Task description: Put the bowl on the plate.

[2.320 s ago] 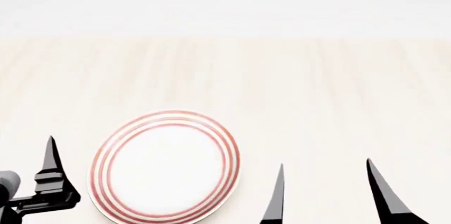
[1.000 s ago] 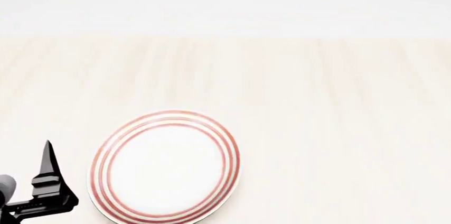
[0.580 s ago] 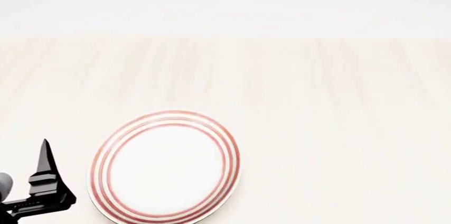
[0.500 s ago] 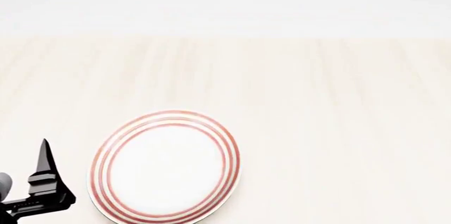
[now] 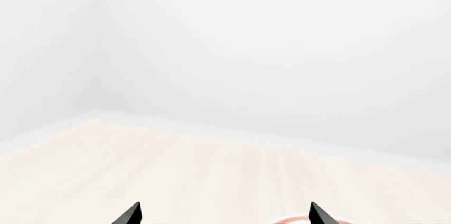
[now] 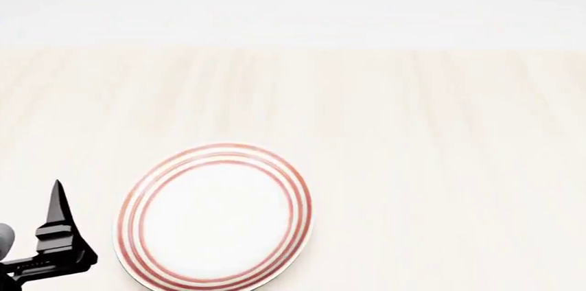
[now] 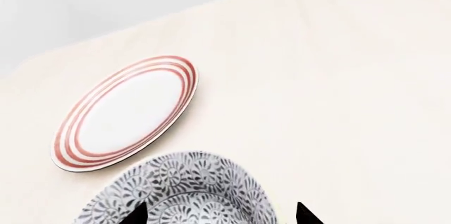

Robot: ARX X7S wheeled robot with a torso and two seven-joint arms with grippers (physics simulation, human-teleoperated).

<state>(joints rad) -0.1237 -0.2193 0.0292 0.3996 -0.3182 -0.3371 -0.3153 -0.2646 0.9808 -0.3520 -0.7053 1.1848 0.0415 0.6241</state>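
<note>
On the pale table [image 6: 412, 133], near its front left, the plate [image 6: 215, 217] sits bare. We hover our right claw [image 7: 218, 214] spread wide over the bowl [image 7: 185, 188] beside it, gripping nothing. Our left claw [image 5: 222, 214] gapes empty. Lifting and placing remain.

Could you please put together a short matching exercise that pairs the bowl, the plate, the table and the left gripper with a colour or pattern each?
Things:
1. bowl
2. plate
3. table
4. left gripper

Descriptions:
A. pale wood grain
B. white with red rings near the rim
C. black pointed fingertips
D. dense grey-blue floral pattern

Pairs: 1-D, 2-B, 3-A, 4-C
</note>
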